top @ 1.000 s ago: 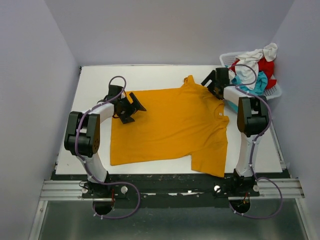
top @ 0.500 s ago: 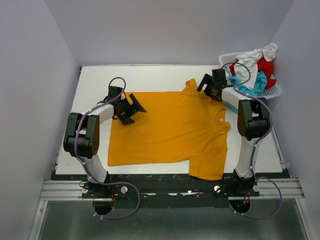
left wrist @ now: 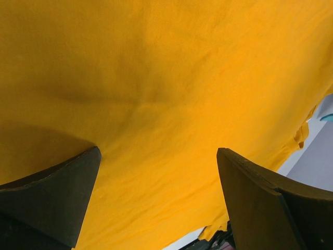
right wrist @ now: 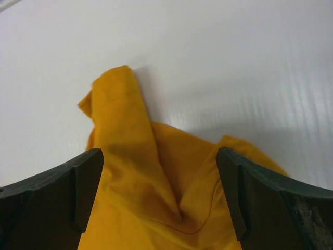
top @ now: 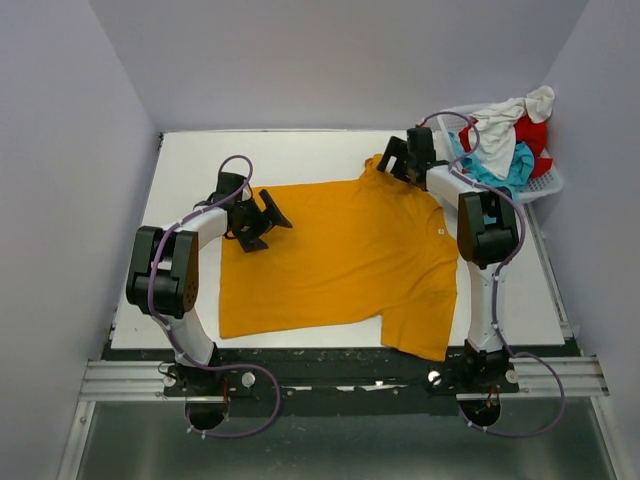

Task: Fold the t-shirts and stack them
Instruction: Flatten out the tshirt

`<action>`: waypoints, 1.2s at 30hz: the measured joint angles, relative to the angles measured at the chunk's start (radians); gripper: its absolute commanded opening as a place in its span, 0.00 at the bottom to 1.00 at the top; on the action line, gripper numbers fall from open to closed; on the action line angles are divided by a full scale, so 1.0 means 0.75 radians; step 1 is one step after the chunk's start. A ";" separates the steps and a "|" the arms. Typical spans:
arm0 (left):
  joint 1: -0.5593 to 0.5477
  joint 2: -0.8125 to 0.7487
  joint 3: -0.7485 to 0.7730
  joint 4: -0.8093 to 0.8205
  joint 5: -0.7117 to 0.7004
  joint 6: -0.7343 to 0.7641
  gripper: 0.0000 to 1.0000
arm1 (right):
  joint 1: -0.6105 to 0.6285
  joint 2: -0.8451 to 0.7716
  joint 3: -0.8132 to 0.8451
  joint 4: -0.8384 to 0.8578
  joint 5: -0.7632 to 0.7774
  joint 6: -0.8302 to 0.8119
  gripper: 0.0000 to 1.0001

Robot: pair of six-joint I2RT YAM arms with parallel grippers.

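The left gripper (top: 268, 226) hung released over the mustard-orange t-shirt's (top: 340, 255) 10 o'clock edge on the table (top: 300, 155), the right gripper (top: 391, 165) likewise spread above its 1 o'clock tip.

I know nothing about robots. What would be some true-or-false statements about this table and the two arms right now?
1. An orange shirt lies spread on the table. True.
2. The right fingers are clamped shut on a sleeve. False: they are open, with bunched orange cloth in view between them.
3. The basket at the far right holds more clothes. True.
4. The left fingers reach into the basket. False: they are open over the shirt.
5. The shirt is folded in half. False: it lies unfolded.
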 measured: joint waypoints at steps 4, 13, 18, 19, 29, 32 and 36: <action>0.000 -0.003 0.003 -0.014 -0.004 0.010 0.99 | -0.003 -0.012 -0.051 -0.015 0.097 0.016 1.00; 0.000 -0.010 0.003 -0.041 -0.008 0.026 0.99 | -0.013 -0.051 -0.105 -0.040 0.168 0.100 1.00; 0.000 -0.015 0.003 -0.058 -0.011 0.030 0.99 | -0.102 -0.127 -0.195 -0.082 0.216 0.178 1.00; 0.000 -0.015 0.003 -0.059 -0.012 0.030 0.99 | -0.110 -0.135 -0.203 -0.082 0.199 0.173 1.00; 0.000 -0.016 0.003 -0.061 -0.012 0.034 0.99 | -0.097 -0.155 -0.146 -0.062 0.048 0.018 1.00; 0.000 -0.016 0.011 -0.076 -0.014 0.039 0.99 | -0.086 -0.163 -0.115 -0.016 -0.005 0.000 1.00; 0.000 -0.015 0.035 -0.105 -0.025 0.051 0.99 | -0.066 -0.172 -0.116 0.036 -0.060 -0.003 1.00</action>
